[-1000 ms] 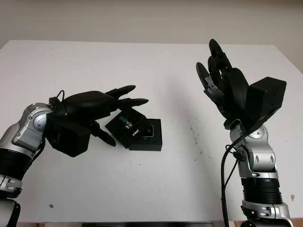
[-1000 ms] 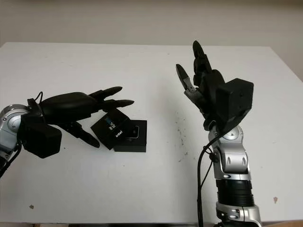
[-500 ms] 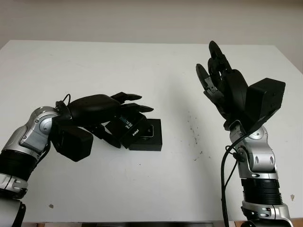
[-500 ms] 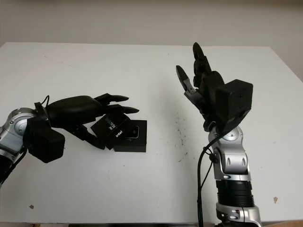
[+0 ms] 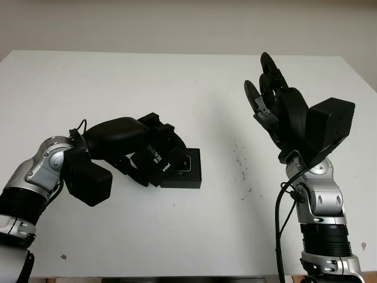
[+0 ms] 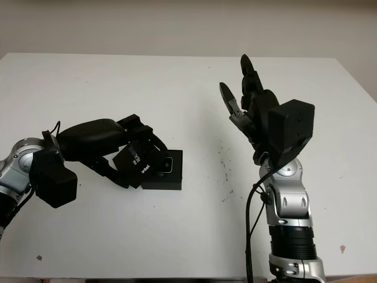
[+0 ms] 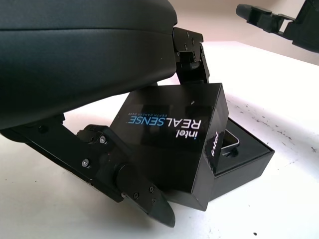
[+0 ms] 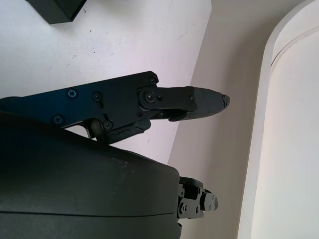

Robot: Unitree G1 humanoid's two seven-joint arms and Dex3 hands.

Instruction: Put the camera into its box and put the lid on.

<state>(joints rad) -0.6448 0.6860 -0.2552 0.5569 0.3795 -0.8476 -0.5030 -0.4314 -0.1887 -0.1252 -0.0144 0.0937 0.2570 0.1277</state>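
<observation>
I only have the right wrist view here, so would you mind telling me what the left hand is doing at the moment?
Observer: The left hand has its fingers curled around the black Intel RealSense lid, which is tilted against the box.
Operator: Thank you. Is the lid on the box yet?
Observer: Not yet. One edge leans on the open box base; the rest sits raised beside it.
Operator: And is the camera inside?
Observer: A camera lies in the base, partly hidden by the lid.
Operator: Where is my right hand relative to all that?
Observer: The right hand is open, raised well above the table, away from the box.
</observation>
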